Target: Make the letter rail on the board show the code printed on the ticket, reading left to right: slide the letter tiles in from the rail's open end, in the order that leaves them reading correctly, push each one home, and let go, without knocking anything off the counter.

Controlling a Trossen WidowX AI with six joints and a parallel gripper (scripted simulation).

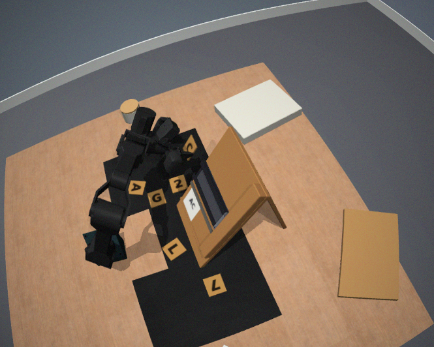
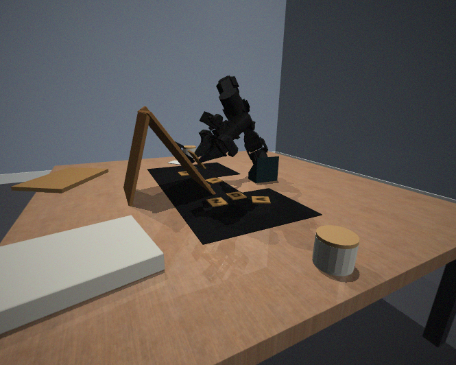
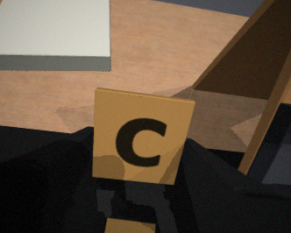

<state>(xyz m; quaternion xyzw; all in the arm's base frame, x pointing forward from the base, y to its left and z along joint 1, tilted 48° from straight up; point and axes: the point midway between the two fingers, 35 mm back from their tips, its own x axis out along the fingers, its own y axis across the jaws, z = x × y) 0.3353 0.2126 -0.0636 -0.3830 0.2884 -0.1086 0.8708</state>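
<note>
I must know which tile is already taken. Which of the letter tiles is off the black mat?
The C tile. The gripper holds it in the air by the board's upper end; A, G, 2 and both L tiles lie flat.

A lidded grey canister [image 2: 335,251], white slab [image 1: 258,109], tan panel [image 1: 369,254].

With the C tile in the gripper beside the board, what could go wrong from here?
1. The gripper is shut on the C tile by its side edges only; it might tilt or slip on meeting the rail.
2. The arm hangs over the 2 tile, G tile and A tile; a low sweep may scatter them.
3. The ticket seems to read AC, so insertion order matters.
</note>
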